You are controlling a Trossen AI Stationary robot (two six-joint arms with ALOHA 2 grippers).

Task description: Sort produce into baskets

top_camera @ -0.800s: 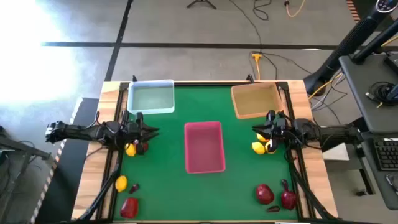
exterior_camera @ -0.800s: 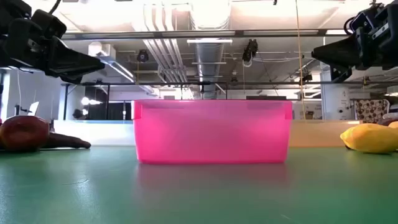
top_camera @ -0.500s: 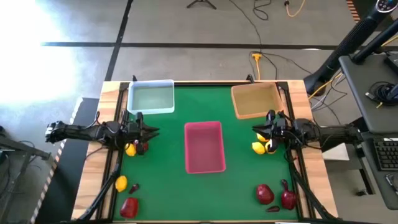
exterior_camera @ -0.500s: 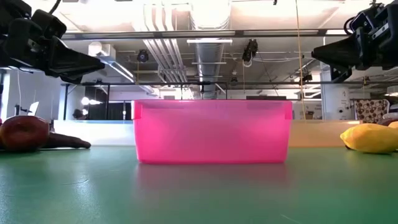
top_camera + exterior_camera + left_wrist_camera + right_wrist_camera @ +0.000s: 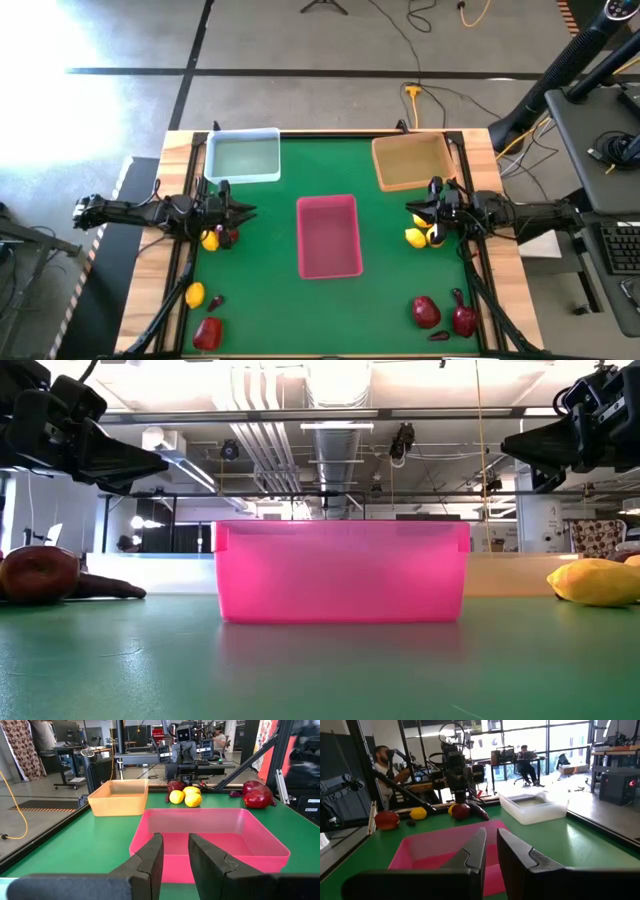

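Observation:
The pink-red tray (image 5: 329,236) sits mid-table, the pale blue tray (image 5: 243,156) at the far left and the tan-orange tray (image 5: 411,162) at the far right. A lemon (image 5: 210,240) and a red fruit (image 5: 229,237) lie under my left arm. Three lemons (image 5: 416,237) lie under my right arm. Near the front edge are a lemon (image 5: 195,295), three red fruits (image 5: 426,312) and small maroon pieces (image 5: 458,296). My left gripper (image 5: 245,210) (image 5: 175,837) and right gripper (image 5: 412,213) (image 5: 491,832) hover above the table on either side of the pink tray, facing it. Both are shut to a narrow slit and empty.
Black frame rails run along the table's left and right edges (image 5: 185,270). Green mat lies open between the trays and in front of the pink tray (image 5: 320,670). People sit at desks in the room beyond the table (image 5: 525,762).

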